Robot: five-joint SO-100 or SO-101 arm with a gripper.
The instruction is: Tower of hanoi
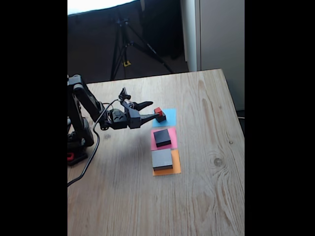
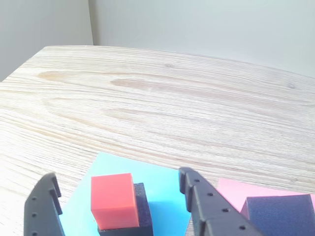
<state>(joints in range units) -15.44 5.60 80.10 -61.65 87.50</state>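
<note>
A tiny red cube (image 1: 158, 111) (image 2: 113, 199) sits on a small black cube (image 1: 161, 118) (image 2: 143, 212) on the blue paper square (image 1: 170, 116) (image 2: 165, 189). My gripper (image 1: 154, 109) (image 2: 118, 177) is open, with one finger on each side of the red cube and a gap showing on both sides in the wrist view. The medium black block (image 1: 162, 137) (image 2: 280, 214) rests on the pink paper (image 1: 172, 132) (image 2: 234, 191). Nearer the camera, the large flat grey block (image 1: 162, 159) lies on the orange paper (image 1: 176, 168).
The three paper squares form a column down the middle of the wooden table (image 1: 211, 147). The arm's base (image 1: 78, 140) and its cable (image 1: 88, 164) are at the left edge. A tripod (image 1: 125, 44) stands beyond the far edge.
</note>
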